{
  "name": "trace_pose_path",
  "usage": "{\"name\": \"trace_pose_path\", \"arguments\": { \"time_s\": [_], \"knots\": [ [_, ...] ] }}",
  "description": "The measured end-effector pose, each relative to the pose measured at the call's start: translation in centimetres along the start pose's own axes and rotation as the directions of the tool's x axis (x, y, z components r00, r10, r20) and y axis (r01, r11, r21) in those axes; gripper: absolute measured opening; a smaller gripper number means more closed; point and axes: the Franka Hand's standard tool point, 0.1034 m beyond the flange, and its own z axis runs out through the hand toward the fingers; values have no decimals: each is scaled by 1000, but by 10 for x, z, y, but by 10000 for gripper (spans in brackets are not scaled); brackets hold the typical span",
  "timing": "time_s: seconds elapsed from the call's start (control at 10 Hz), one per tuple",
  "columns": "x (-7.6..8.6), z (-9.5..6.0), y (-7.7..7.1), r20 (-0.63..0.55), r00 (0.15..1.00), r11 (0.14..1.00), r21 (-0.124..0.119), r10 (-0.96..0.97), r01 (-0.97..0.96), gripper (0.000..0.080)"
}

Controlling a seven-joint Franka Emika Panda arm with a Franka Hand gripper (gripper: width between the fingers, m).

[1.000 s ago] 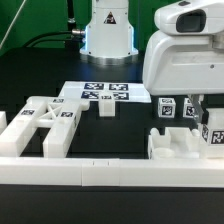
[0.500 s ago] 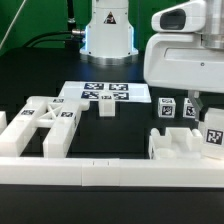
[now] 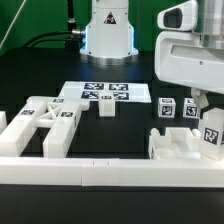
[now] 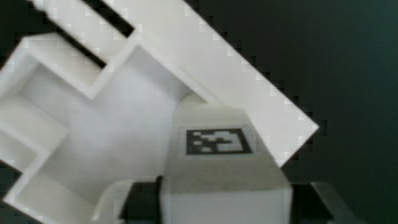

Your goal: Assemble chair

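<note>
- Chair parts: white plastic w/ small b&w tags, lying loose and unjoined on black table [image 3: 130, 140].
- Gripper [image 3: 207, 116] is at exterior view's right, clamped on 1 tagged peg [image 3: 212, 135].
- Wrist view: same peg [image 4: 217, 150] sits between both fingers [image 4: 139, 200], tag facing the cam.
- Held peg is upright at the end of the notched block [image 3: 178, 146] toward exterior view's right. Can't tell if they touch.
- Wrist view: block's white walls and recess [image 4: 71, 120] show behind the peg.
- 2 small tagged cubes stand side by side just behind the block.
- X-braced frame [image 3: 45, 122] lies flat at exterior view's left, well apart from the gripper.
- Small tagged piece [image 3: 107, 110] sits just in front of the marker board [image 3: 105, 94], mid table.
- Long plain rail [image 3: 90, 170] runs along the near edge.
</note>
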Motion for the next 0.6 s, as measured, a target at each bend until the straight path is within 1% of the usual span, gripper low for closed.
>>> {"name": "trace_pose_path", "arguments": {
  "time_s": [0.1, 0.4, 0.5, 0.6],
  "knots": [
    [0, 0, 0, 4, 997, 997, 2, 83, -83, 287],
    [0, 0, 0, 11, 978, 978, 4, 206, -206, 287],
    [0, 1, 0, 14, 978, 978, 4, 207, -208, 385],
    [0, 1, 0, 14, 988, 988, 5, 152, -153, 533]
  ]
}}
